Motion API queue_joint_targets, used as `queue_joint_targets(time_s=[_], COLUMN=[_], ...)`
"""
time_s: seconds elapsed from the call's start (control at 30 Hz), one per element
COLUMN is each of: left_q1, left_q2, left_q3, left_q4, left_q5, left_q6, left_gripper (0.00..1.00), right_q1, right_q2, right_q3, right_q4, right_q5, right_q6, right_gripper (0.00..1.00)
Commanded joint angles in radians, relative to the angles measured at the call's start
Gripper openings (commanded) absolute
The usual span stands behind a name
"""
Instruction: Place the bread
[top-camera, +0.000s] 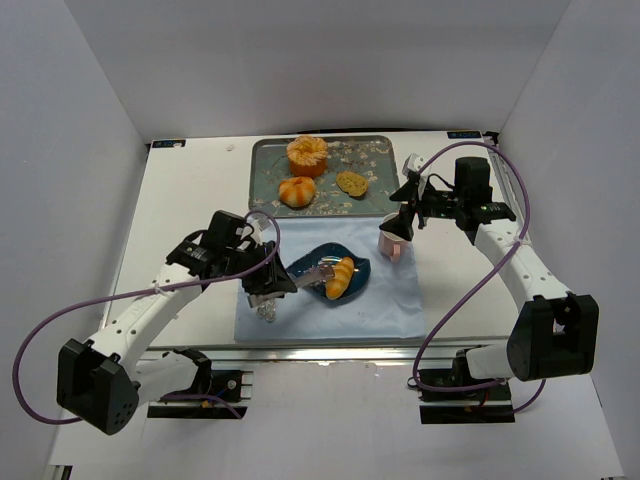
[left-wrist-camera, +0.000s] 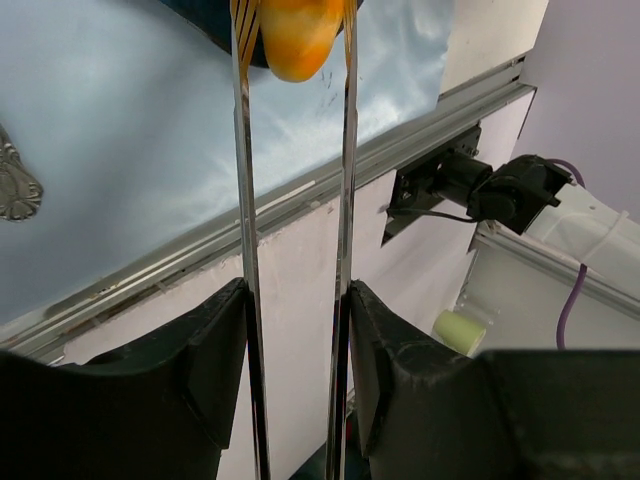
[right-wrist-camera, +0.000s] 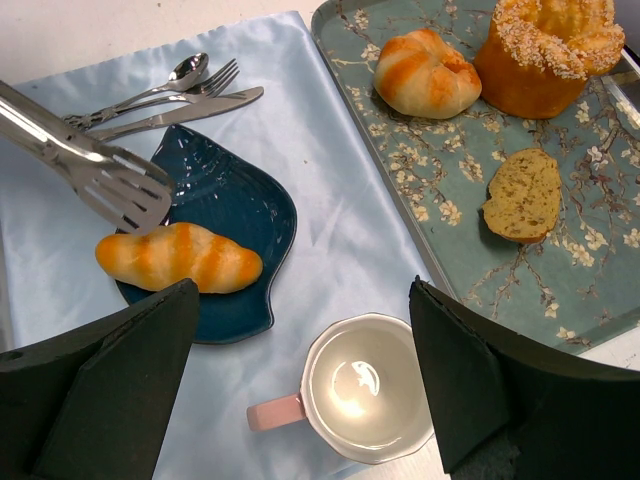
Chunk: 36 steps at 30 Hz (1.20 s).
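Note:
A striped golden bread roll (top-camera: 340, 278) lies on a blue leaf-shaped plate (top-camera: 357, 268) on the light blue cloth. My left gripper (top-camera: 258, 278) is partly closed on metal tongs (top-camera: 305, 278), whose tips reach the roll. In the left wrist view the tong arms (left-wrist-camera: 243, 150) run from my gripper (left-wrist-camera: 297, 290) to either side of the roll (left-wrist-camera: 300, 40). In the right wrist view the tong tips (right-wrist-camera: 120, 190) sit just beside the roll (right-wrist-camera: 180, 258), which rests on the plate (right-wrist-camera: 235, 200). My right gripper (top-camera: 405, 215) is open and empty above a pink mug (right-wrist-camera: 370, 385).
A patterned tray (top-camera: 262, 165) at the back holds a round roll (top-camera: 297, 191), a tall orange cake (top-camera: 307, 155) and a flat slice (top-camera: 351, 182). The mug (top-camera: 392, 243) stands at the cloth's right edge. Cutlery (top-camera: 266, 312) lies left of the plate.

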Motion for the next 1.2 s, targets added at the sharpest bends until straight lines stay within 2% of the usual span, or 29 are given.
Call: queue_joint_targets(time_s=[0.0, 0.23, 0.43, 0.47, 0.63, 0.73, 1.03, 1.17], left_q1=[0.024, 0.082, 0.22, 0.246, 0.299, 0.31, 0.319, 0.325], left_q2=[-0.02, 0.018, 0.058, 0.063, 0.127, 0.187, 0.37, 0.397], left_q3=[0.077, 0.137, 0.102, 0.094, 0.065, 0.062, 0.224, 0.226], left_q4=[-0.017, -0.019, 0.193, 0.28, 0.519, 0.601, 0.463, 0.487], left_q5=[-0.025, -0.045, -0.073, -0.078, -0.13, -0.168, -0.197, -0.19], left_q6=[0.034, 0.05, -0.156, -0.224, -0.43, -0.502, -0.445, -0.452], left_gripper=[0.53, 0.53, 0.53, 0.53, 0.52, 0.52, 0.52, 0.52], right_q1=[-0.006, -0.006, -0.006, -0.006, -0.006, -0.006, -0.011, -0.015], right_q2=[-0.026, -0.024, -0.023, -0.023, -0.019, -0.023, -0.032, -0.03], right_q3=[-0.006, -0.003, -0.003, -0.005, -0.005, -0.013, -0.034, -0.043], right_q4=[0.031, 0.034, 0.038, 0.038, 0.052, 0.066, 0.074, 0.081], right_q5=[-0.029, -0.032, -0.035, -0.035, -0.04, -0.037, -0.03, -0.03], right_q6=[0.002, 0.003, 0.009, 0.008, 0.019, 0.023, 0.023, 0.028], right_gripper=[0.89, 0.89, 0.89, 0.89, 0.89, 0.89, 0.89, 0.89])
